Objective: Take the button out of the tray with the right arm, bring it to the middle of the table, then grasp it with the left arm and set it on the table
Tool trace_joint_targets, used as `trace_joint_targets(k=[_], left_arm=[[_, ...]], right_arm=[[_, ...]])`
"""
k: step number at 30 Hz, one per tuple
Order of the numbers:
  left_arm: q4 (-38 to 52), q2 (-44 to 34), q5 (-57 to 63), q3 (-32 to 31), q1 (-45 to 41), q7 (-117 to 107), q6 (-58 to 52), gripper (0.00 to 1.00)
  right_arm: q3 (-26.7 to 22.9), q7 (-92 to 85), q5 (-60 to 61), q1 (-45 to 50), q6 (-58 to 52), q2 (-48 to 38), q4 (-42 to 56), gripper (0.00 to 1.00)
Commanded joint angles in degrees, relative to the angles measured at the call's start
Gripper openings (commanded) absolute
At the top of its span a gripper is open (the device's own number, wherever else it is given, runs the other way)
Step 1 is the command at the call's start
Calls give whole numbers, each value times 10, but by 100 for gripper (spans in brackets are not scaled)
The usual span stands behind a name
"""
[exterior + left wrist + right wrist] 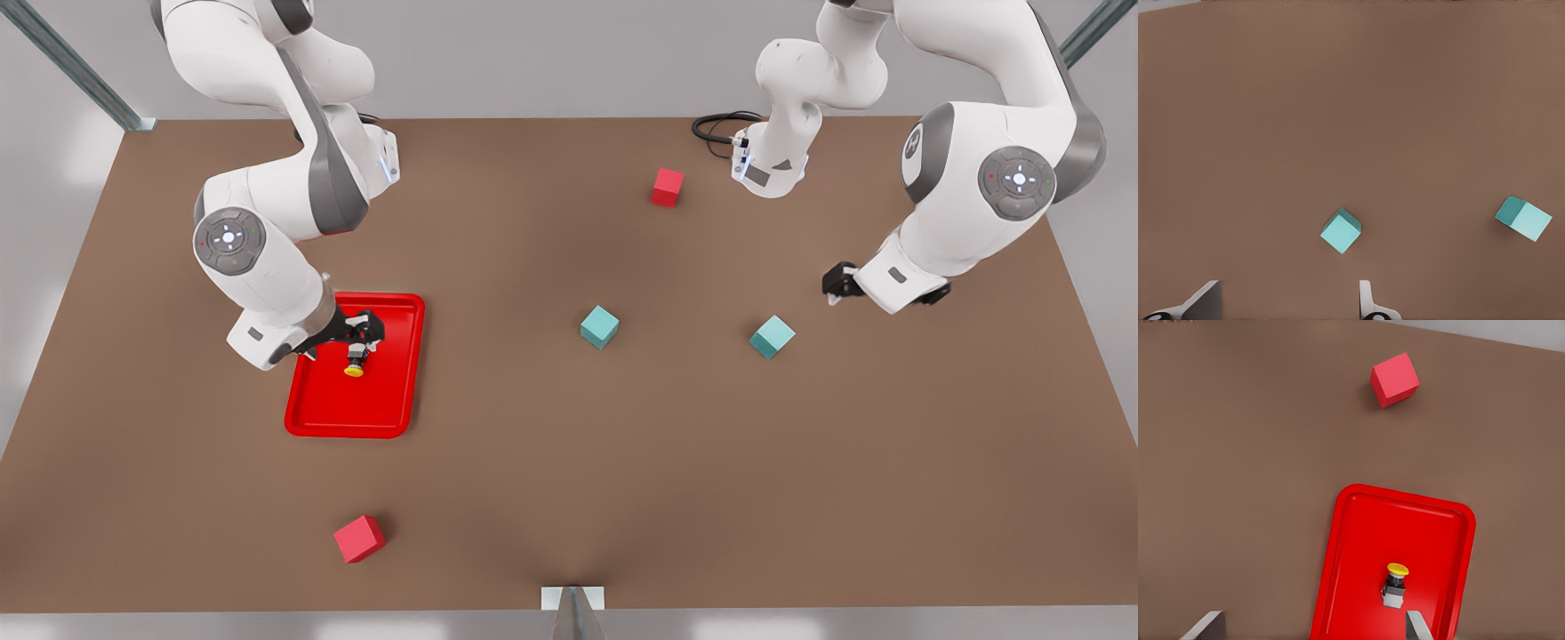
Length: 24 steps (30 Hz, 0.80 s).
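The button [355, 363], a yellow cap on a small dark body, lies inside the red tray [356, 411] at the front view's left. My right gripper [360, 332] hovers over the tray just behind the button, open. In the right wrist view the button [1395, 583] rests on the tray floor [1358, 587], close to one of the fingertips [1417, 625] of the right gripper [1311, 630]. My left gripper [836, 284] waits open above the brown table [569, 462] at the front view's right, holding nothing; its fingertips [1205, 301] show in its own wrist view.
Two teal cubes [599, 326] [772, 337] sit mid-table, seen from the left wrist as cubes [1340, 231] [1523, 218]. One red cube [667, 188] lies at the back, another red cube [359, 538] [1395, 379] near the front edge. A black cable [716, 127] coils at the back.
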Motion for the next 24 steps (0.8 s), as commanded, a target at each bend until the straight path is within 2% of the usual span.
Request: trace_joint_targets(k=[1,5,9,10,14,16,19,22,24], left_arm=[[0,-1,2,0,0,-1,18,100],[0,-1,2,-1,-1,-1,18,100],[0,12,2,-6,0,-1,20,100],[-1,12,2,-6,0,-1,20,100],[-1,12,2,-7,0,-1,19,100],[-1,12,2,-7,1,-1,18,100],[-1,13,2,-7,1,-2,18,100],[-1,14,2,-7,1,-2,18,100],[-1,15,2,-7,1,-3,19,100]], right_arm=[[-1,28,1,0,-3,0,0,100],[0,-14,5,-4,-27,18,-12,100],[-1,-8,-9,20,-17,76,-4,100],[-3,-9,-11,1,-12,92,-33,100],[-1,-11,-20,-93,167,61,-210,100],[-1,-9,-20,-131,344,57,-320,100],[0,26,-17,-139,390,59,-352,100],[2,55,-17,-134,483,52,-419,100],[3,55,-17,-131,484,42,-428,100]])
